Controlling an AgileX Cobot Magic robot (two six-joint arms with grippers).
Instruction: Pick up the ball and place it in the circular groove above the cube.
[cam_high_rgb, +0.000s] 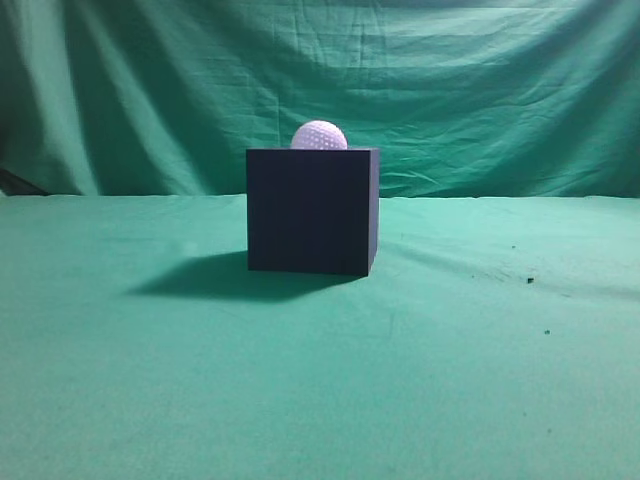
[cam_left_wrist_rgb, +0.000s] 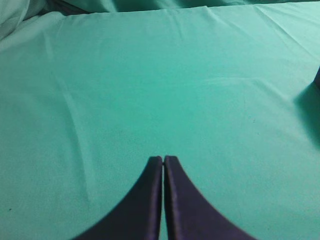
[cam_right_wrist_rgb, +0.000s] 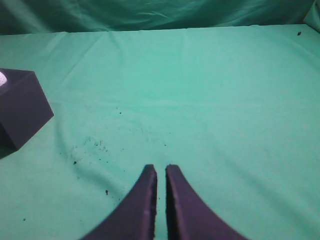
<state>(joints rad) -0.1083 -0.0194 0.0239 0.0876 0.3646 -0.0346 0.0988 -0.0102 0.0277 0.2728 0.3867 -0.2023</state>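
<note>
Already the ball sits on top of the cube, with its lower part sunk out of sight behind the cube's top edge. That looks like the ball is resting in the round groove, though the groove itself cannot be seen from the side. The cube stands on the green cloth near the middle of the table, with its shadow falling to the left.

No arm shows in the exterior view. The left gripper hangs over bare cloth, with its two dark jaws pressed together and nothing between them. Only a dark bit at the far right edge of the left wrist view may be the cube. The right gripper is also over bare cloth, its jaws almost touching with just a thin slit, and it holds nothing. The right wrist view shows the cube well off to the left, with a little white of the ball at the edge.

So the job looks done. Both grippers are away from the cube, and nothing seems left to do.
</note>
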